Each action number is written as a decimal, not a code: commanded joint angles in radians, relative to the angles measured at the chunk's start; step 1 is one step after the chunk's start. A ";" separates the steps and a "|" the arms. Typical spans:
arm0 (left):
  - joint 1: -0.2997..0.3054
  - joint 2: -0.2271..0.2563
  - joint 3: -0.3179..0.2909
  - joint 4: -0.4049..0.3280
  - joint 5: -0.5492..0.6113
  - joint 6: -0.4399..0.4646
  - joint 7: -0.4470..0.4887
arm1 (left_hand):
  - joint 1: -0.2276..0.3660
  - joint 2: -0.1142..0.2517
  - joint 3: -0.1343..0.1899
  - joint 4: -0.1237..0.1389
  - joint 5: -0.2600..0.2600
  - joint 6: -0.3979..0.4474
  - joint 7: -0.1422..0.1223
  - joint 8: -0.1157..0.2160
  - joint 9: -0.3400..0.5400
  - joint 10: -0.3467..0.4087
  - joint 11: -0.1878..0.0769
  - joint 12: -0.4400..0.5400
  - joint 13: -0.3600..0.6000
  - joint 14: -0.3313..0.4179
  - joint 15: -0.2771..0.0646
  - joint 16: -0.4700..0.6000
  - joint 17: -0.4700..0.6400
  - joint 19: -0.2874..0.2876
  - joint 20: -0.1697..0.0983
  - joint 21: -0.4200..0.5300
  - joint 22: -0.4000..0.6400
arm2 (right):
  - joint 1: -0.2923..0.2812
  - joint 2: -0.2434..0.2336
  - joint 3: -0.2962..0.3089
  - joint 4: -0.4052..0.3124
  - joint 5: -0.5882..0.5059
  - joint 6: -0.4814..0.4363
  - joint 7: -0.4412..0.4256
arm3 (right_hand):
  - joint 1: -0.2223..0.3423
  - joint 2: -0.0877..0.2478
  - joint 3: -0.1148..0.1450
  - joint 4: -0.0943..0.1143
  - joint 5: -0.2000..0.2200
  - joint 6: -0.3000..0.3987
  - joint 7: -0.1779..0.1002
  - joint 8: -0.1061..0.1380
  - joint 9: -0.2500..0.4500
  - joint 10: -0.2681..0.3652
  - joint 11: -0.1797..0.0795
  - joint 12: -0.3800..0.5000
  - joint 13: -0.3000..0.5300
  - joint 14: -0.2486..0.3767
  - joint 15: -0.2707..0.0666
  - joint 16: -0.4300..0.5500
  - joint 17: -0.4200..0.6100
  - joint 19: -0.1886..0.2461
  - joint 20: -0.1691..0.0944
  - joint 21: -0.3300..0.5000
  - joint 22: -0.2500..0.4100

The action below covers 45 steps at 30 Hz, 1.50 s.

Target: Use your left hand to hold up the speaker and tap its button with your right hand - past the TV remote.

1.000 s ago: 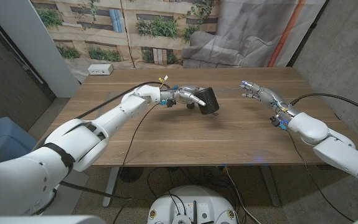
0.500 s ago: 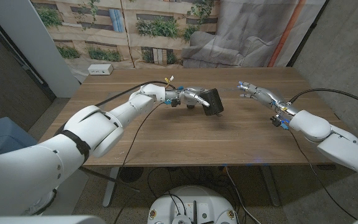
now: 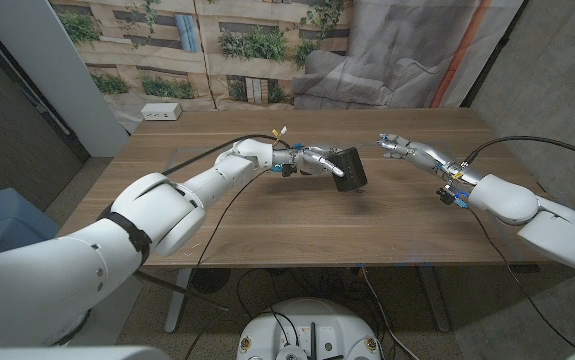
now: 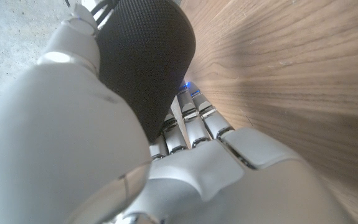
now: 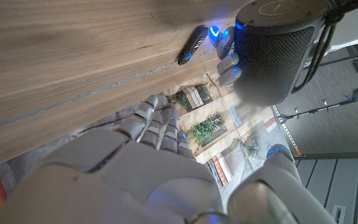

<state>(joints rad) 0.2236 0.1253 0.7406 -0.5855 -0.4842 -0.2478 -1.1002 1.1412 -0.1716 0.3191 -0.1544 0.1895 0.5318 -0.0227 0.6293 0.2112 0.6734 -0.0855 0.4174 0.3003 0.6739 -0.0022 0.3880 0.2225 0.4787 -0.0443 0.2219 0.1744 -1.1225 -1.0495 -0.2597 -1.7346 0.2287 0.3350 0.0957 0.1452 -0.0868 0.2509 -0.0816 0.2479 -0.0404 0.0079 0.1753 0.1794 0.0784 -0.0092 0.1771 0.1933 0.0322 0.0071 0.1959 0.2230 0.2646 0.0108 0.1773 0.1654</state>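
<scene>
Speaker [image 3: 348,168] up off the table [image 3: 297,225], gripped in the left hand [image 3: 317,161] over the middle of the wood, tilted, dark mesh body facing the camera! Fingers [image 4: 188,118] wrap under it in the left wrist view, thumb across its side. Right hand [image 3: 399,148] hovers just to the speaker's right, apart from it, holding nothing, fingers loosely spread and pointing toward it. From the right wrist view the speaker's flat end with its round face shows clearly [image 5: 275,43], and a slim dark remote [image 5: 193,44] lies on the table beside it. Back at the far left corner of the table sits a white power strip [image 3: 161,112]. Black cables trail along both arms.
</scene>
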 commanded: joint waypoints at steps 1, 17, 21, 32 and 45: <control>0.060 0.049 0.004 -0.148 -0.006 0.106 0.049 | 0.025 0.228 0.005 0.005 0.007 0.193 -0.052 0.128 0.004 0.147 -0.111 0.005 0.094 0.069 -0.224 0.000 0.041 0.010 -0.106 0.001 0.004 | -0.022 -0.046 0.007 -0.063 -0.049 -0.024 0.002 | 0.010 -0.009 0.001 -0.010 0.008 -0.024 0.001 0.001 0.002 -0.016 0.003 -0.001 0.003 -0.010 0.004 -0.001 0.001 -0.009 0.000 -0.001 0.002; 0.035 0.040 0.020 -0.108 -0.016 0.121 0.032 | 0.017 0.232 0.004 0.003 0.006 0.192 -0.051 0.131 0.004 0.153 -0.109 0.003 0.097 0.074 -0.226 -0.004 0.039 0.014 -0.105 0.001 0.004 | -0.019 -0.044 -0.015 -0.141 -0.137 -0.127 -0.037 | 0.016 -0.014 -0.003 -0.017 0.013 -0.037 0.002 0.005 0.002 -0.027 0.001 0.003 0.004 -0.020 0.006 0.000 0.001 -0.017 0.003 0.001 0.003; 0.019 0.024 0.022 -0.067 -0.012 0.106 0.018 | 0.015 0.234 0.004 0.003 0.006 0.194 -0.050 0.133 0.005 0.154 -0.110 0.002 0.098 0.076 -0.226 -0.005 0.039 0.014 -0.105 0.001 0.004 | -0.009 -0.045 -0.024 -0.164 -0.143 -0.169 -0.029 | 0.017 -0.018 -0.006 -0.020 0.014 -0.045 0.001 0.004 0.002 -0.036 0.004 0.002 0.004 -0.024 0.007 0.000 0.001 -0.020 0.004 0.002 0.003; 0.007 0.001 0.018 -0.021 -0.006 0.091 0.005 | 0.011 0.237 0.004 0.001 0.006 0.199 -0.049 0.137 0.005 0.161 -0.111 0.002 0.100 0.080 -0.227 -0.006 0.039 0.017 -0.105 0.001 0.004 | 0.024 -0.040 -0.057 -0.187 -0.188 -0.211 -0.028 | 0.022 -0.024 -0.010 -0.026 0.018 -0.060 -0.001 0.005 0.002 -0.047 0.007 0.003 0.004 -0.035 0.015 -0.001 0.000 -0.027 0.009 0.002 0.003; -0.019 -0.023 0.016 0.044 0.006 0.070 -0.017 | 0.008 0.241 0.004 -0.002 0.005 0.201 -0.051 0.141 0.005 0.166 -0.109 0.000 0.103 0.085 -0.227 -0.009 0.038 0.019 -0.105 0.001 0.005 | 0.061 -0.030 -0.103 -0.219 -0.257 -0.279 -0.025 | 0.017 -0.026 -0.017 -0.024 0.020 -0.065 -0.004 0.008 0.002 -0.054 0.009 0.005 0.004 -0.041 0.018 0.001 0.002 -0.032 0.014 0.003 0.003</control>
<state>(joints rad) 0.2239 0.1231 0.7596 -0.5940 -0.4886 -0.1609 -1.0993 1.1411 -0.1716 0.3184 -0.1538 0.1895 0.5330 -0.0214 0.6293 0.2110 0.6773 -0.0817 0.4132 0.3003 0.6817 0.0005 0.3774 0.2553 0.4876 -0.0462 0.2219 0.1743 -1.0914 -1.0873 -0.3257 -1.9253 0.0290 0.1121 0.0688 0.1622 -0.1037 0.2371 -0.1037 0.2630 -0.0970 0.0074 0.1754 0.1791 0.0258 0.0001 0.1771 0.1931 0.0000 0.0212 0.1961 0.2233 0.2341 0.0271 0.1780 0.1652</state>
